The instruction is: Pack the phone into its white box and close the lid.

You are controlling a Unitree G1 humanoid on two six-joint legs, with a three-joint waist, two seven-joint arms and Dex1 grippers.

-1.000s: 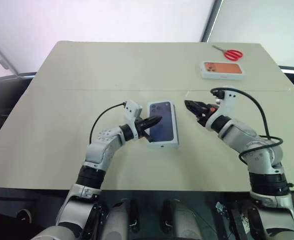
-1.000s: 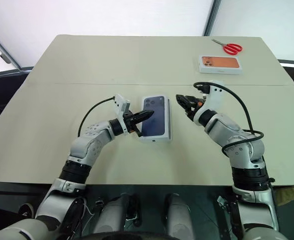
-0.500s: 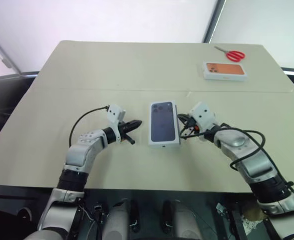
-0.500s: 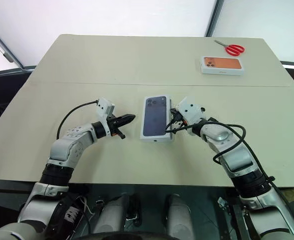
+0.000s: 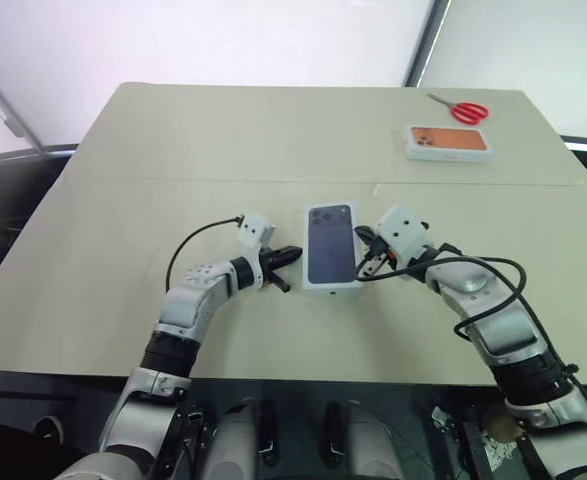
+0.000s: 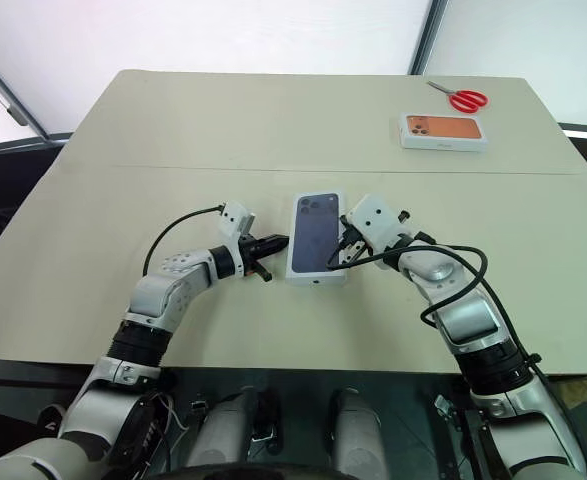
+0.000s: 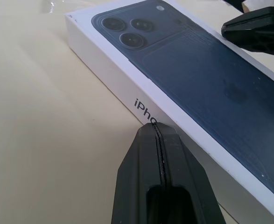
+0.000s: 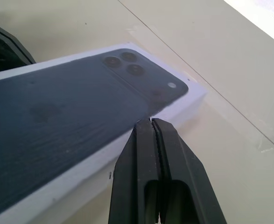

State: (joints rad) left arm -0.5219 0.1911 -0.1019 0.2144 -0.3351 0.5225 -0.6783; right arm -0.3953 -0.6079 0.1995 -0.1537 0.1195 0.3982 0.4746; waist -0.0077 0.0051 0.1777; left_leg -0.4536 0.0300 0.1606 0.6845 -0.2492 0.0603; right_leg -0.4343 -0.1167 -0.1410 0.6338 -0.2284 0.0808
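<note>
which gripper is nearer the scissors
Right. The right gripper sits at the closed phone box's right side, toward the scissors; the left gripper is at its left side.

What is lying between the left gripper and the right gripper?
The closed white box, lid on top, lies between the left gripper and right gripper, seen in both eye views.

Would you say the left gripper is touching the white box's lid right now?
Touching: the left wrist view shows the shut left gripper tip pressed against the lid at its white side wall.
</note>
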